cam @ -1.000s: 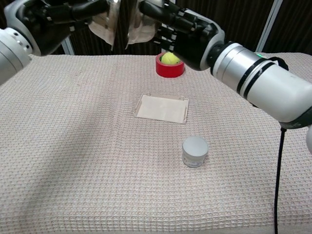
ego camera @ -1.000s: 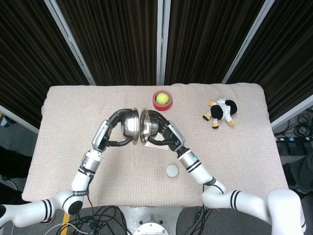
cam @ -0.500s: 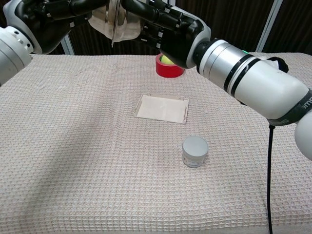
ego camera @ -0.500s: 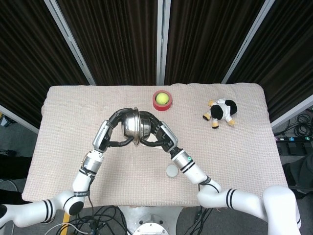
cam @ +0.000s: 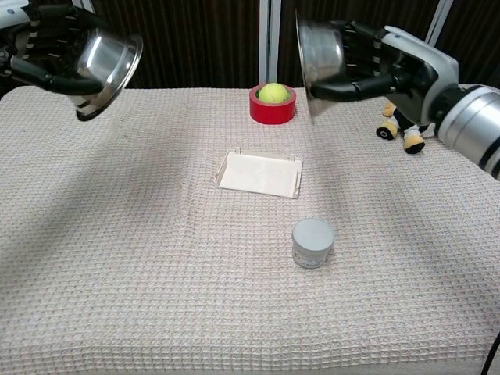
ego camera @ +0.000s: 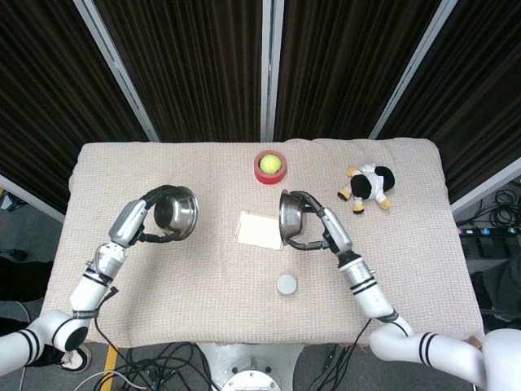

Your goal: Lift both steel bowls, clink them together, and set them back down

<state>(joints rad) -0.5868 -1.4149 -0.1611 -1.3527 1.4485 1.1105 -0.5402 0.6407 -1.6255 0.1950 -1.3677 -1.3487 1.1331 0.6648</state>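
Two steel bowls are held in the air, well apart. My left hand [ego camera: 145, 213] [cam: 43, 51] grips the left steel bowl [ego camera: 176, 213] [cam: 104, 64] over the left side of the table, its mouth tilted toward the middle. My right hand [ego camera: 320, 226] [cam: 391, 62] grips the right steel bowl [ego camera: 290, 218] [cam: 319, 56] right of the centre, tipped on edge with its mouth facing left. Both bowls are clear of the cloth.
A white flat card [ego camera: 259, 230] [cam: 260, 173] lies mid-table between the bowls. A small white jar [ego camera: 286, 284] [cam: 312, 243] stands nearer the front. A red tape roll holding a tennis ball [ego camera: 269, 166] [cam: 273, 103] sits at the back; a plush toy [ego camera: 368, 187] [cam: 400, 125] lies back right.
The bowls, pressed together over the table's middle before, have separated. My left hand has swung its bowl far left and my right hand has carried its bowl right.
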